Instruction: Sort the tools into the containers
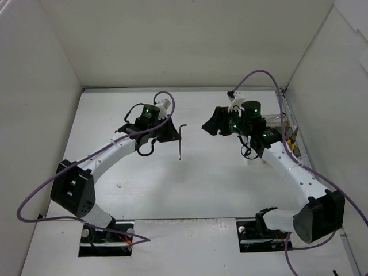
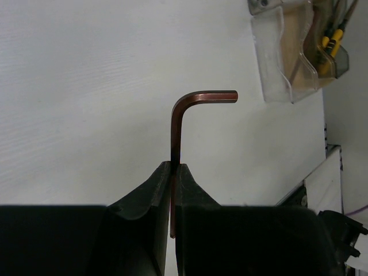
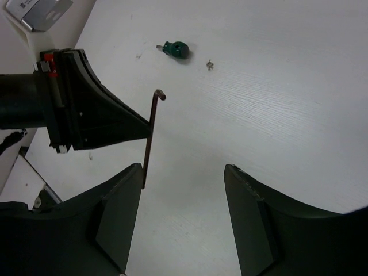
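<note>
A thin dark L-shaped hex key (image 2: pixel 177 123) is pinched by its long leg in my left gripper (image 2: pixel 174 167), which is shut on it and holds it above the table. From above, the hex key (image 1: pixel 179 144) hangs at the tip of the left gripper (image 1: pixel 171 131). My right gripper (image 1: pixel 208 127) faces it from the right, apart from it. Its jaws stand open and hold nothing (image 3: pixel 184 172), and the hex key (image 3: pixel 150 135) shows just off the left finger. A stubby green-handled screwdriver (image 3: pixel 175 50) lies on the table beyond. Clear containers (image 2: pixel 284 52) hold yellow-handled pliers (image 2: pixel 330 39).
A tiny loose screw (image 3: pixel 210 65) lies near the screwdriver. The containers (image 1: pixel 286 123) stand at the table's right edge, partly hidden behind the right arm. White walls close in the table at the back and on both sides.
</note>
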`<state>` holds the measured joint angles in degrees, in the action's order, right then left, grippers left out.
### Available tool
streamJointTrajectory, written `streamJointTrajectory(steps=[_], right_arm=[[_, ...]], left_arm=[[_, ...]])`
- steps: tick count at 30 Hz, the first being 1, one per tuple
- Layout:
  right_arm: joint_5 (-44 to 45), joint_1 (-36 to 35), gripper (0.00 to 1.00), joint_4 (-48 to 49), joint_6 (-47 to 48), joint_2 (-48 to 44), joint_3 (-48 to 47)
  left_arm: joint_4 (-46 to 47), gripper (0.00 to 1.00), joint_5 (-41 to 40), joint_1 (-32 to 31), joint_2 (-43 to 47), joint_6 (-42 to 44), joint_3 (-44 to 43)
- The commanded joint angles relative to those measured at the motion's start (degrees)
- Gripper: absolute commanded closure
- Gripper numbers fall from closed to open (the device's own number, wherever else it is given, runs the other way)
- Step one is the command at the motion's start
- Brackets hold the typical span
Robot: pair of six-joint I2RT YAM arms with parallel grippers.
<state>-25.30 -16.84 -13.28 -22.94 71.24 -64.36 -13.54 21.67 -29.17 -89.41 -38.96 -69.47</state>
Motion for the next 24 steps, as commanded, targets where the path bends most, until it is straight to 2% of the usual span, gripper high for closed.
streamJointTrajectory(steps=[1,19,24], right_arm=[[1.0,-2.0,0.44,6.7,-3.1,1.8,-3.1],[1.0,-5.0,0.44,11.9,-5.2,7.5,-3.5],[1.0,-4.8,0.48,12.1,-5.3,8.1,-3.6]], left_arm=[[6.1,1.00,2.9,-2.0,3.7,0.7,-2.8],[5.0,1.00,2.0,-8.3,1.4,2.1,-7.7],[5.4,1.00,1.3,-9.9,1.1,2.1,-8.0]])
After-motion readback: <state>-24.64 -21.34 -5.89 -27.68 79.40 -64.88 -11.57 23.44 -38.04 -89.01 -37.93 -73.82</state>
